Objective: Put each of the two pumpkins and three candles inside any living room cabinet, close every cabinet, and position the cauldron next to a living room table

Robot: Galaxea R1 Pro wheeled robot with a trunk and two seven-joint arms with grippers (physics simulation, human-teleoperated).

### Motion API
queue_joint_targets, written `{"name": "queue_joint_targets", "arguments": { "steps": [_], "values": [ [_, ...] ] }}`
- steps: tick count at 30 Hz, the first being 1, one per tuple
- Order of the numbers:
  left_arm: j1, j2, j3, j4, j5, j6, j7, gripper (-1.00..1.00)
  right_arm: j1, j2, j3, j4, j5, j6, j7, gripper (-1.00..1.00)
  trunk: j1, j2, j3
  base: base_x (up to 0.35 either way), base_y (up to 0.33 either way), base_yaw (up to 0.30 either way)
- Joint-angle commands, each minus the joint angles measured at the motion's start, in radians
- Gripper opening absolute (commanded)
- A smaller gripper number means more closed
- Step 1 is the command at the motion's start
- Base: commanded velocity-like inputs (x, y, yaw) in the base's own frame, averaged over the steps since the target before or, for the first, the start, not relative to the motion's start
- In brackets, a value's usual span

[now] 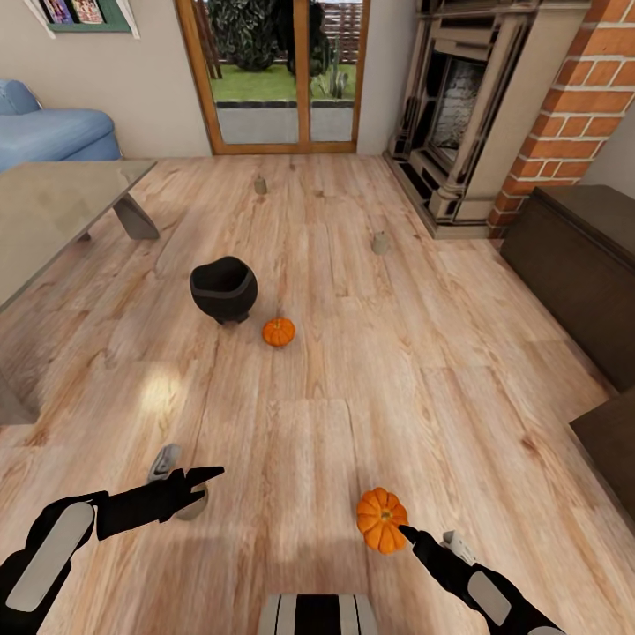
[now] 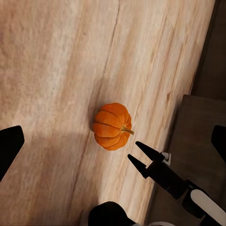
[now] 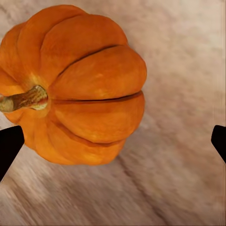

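One pumpkin (image 1: 381,519) lies on the wood floor close in front of me, just ahead of my open right gripper (image 1: 407,532). In the right wrist view this pumpkin (image 3: 80,84) is large, with my right gripper (image 3: 113,141) open just short of it. My left gripper (image 1: 207,483) hovers over a candle (image 1: 190,504) and is open (image 2: 114,141); its camera sees the same pumpkin (image 2: 112,126) and the right gripper (image 2: 140,157). The second pumpkin (image 1: 279,332) sits beside the black cauldron (image 1: 223,289). Two more candles (image 1: 259,184) (image 1: 380,242) stand farther off. The dark cabinet (image 1: 582,265) is at the right.
A glass-topped table (image 1: 53,212) stands at the left with a blue sofa (image 1: 44,132) behind it. The stone fireplace (image 1: 467,115) and a brick column (image 1: 564,106) are at the back right. A dark brown panel (image 1: 608,441) juts in at the right edge.
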Motion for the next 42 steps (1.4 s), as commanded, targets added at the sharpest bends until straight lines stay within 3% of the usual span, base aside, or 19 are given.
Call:
{"name": "queue_joint_targets", "arguments": {
  "steps": [1,34,39,42],
  "values": [
    [-0.001,0.000,0.001,0.000,-0.007,0.004,-0.008,1.00,0.000,0.000,-0.005,-0.001,-0.005,0.008,0.002,1.00,0.000,0.000,-0.001,0.068,0.036,0.000],
    [-0.001,0.000,0.001,0.000,-0.007,0.004,-0.008,1.00,0.000,0.002,-0.005,0.000,-0.005,0.008,0.001,1.00,0.000,0.000,-0.001,0.058,-0.015,0.000],
    [-0.001,0.000,0.001,0.000,-0.006,0.004,-0.008,1.00,0.000,0.001,-0.005,0.000,-0.004,0.008,0.001,1.00,0.002,-0.001,-0.020,0.000,0.000,0.000],
    [-0.001,0.000,0.001,0.000,-0.006,0.004,-0.008,1.00,0.000,0.002,-0.005,0.000,-0.004,0.008,0.001,1.00,0.002,-0.001,-0.020,0.000,0.000,0.000]
  ]
}}
